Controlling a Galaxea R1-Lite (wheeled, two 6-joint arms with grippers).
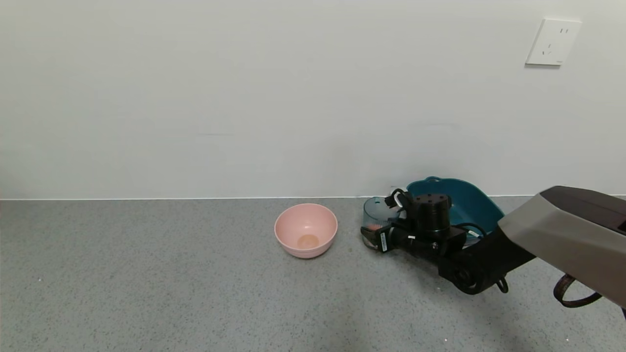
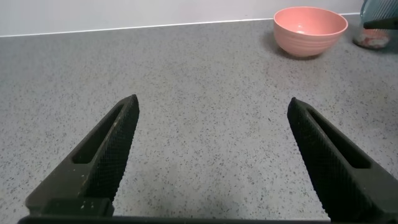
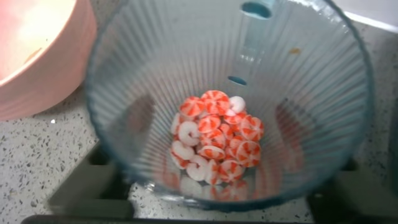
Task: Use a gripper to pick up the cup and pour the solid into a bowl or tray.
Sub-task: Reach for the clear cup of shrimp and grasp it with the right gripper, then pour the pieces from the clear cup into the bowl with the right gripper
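The ribbed pale teal cup [image 1: 375, 209] stands upright on the grey counter, right of the pink bowl [image 1: 305, 247] and left of the teal tray. My right gripper [image 1: 374, 238] is low around the cup, one finger on each side of its wall. In the right wrist view I look down into the cup [image 3: 155, 56] at a pile of red-orange and white bits [image 3: 214, 137] on its bottom, with the bowl [image 3: 37, 56] beside it. My left gripper [image 2: 211, 102] hangs open and empty over bare counter, far from the bowl [image 2: 308, 43].
A dark teal tray [image 1: 464, 200] lies behind my right wrist against the white wall. A wall socket [image 1: 552, 41] is at upper right. The grey speckled counter [image 1: 146, 274] stretches left of the bowl.
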